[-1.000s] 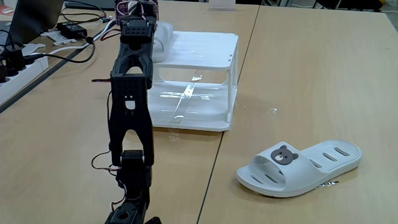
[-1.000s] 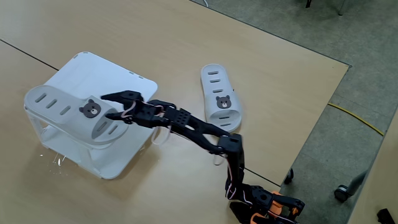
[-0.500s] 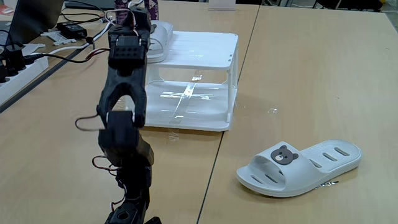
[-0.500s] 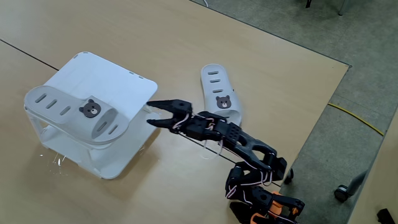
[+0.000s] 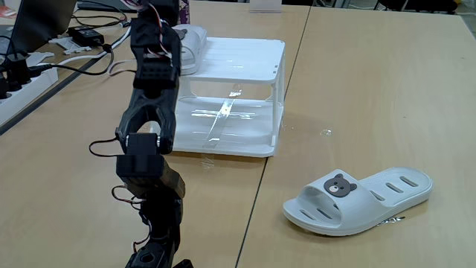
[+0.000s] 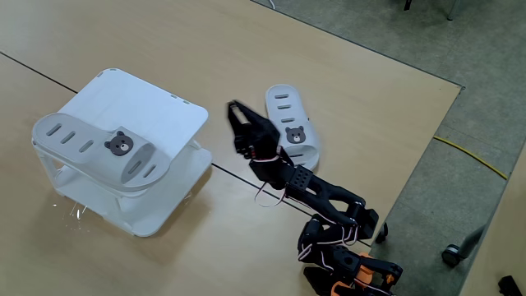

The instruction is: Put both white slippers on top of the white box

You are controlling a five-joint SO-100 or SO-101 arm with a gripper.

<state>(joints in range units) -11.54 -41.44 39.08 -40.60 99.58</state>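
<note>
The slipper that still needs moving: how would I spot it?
Find the white plastic two-tier rack on the wooden table. One white rubber bear-badge slipper already lies on top; the other slipper lies flat on the table beside the black robot arm's hand.

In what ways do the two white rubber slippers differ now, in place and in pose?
One white rubber slipper lies on the white plastic rack, along its edge; the other white rubber slipper lies on the wooden table, beside the raised gripper. They point in different directions. Both sit sole down and carry a bear-face badge.
</note>
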